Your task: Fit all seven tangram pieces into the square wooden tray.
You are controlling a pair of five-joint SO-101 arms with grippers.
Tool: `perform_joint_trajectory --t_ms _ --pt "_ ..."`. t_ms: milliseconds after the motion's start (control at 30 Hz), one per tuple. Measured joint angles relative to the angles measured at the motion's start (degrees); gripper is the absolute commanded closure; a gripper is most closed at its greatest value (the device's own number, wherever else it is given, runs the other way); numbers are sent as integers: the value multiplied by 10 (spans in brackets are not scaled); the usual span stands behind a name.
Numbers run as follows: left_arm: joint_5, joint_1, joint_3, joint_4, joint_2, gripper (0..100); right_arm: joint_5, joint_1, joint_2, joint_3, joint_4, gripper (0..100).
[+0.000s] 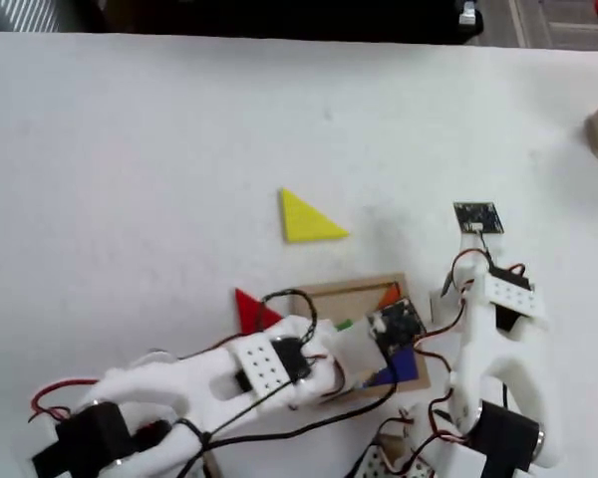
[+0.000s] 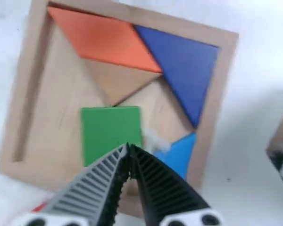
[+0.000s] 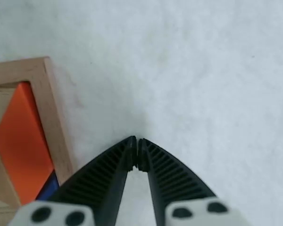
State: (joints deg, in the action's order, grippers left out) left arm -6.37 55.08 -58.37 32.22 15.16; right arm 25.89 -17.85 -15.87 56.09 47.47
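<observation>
Left arm [image 1: 179, 383]: enters from the near left corner and lies low, stretched rightward, with red and black cables looping along the wrist. Left tool [image 2: 129, 151]: jaws closed, the grey finger [image 2: 92, 181] and the black finger [image 2: 162, 186] meeting at the tips, nothing between them, pointed downward.

Right arm [image 1: 493, 349]: stands at the near right, forearm directed toward the far side. Right tool [image 3: 136, 147]: both black fingers [image 3: 101, 174] closed tip to tip, empty, pointed downward.
</observation>
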Motion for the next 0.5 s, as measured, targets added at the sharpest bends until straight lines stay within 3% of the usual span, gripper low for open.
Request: perform_joint_trajectory --t_ms 200,333,500 --pt "0 -63 -18 91 143 963 0 0 0 0 0 981" --pt "0 -21 -93 167 236 963 0 0 0 0 0 981" --pt "0 7 -106 173 244 963 0 0 0 0 0 981"
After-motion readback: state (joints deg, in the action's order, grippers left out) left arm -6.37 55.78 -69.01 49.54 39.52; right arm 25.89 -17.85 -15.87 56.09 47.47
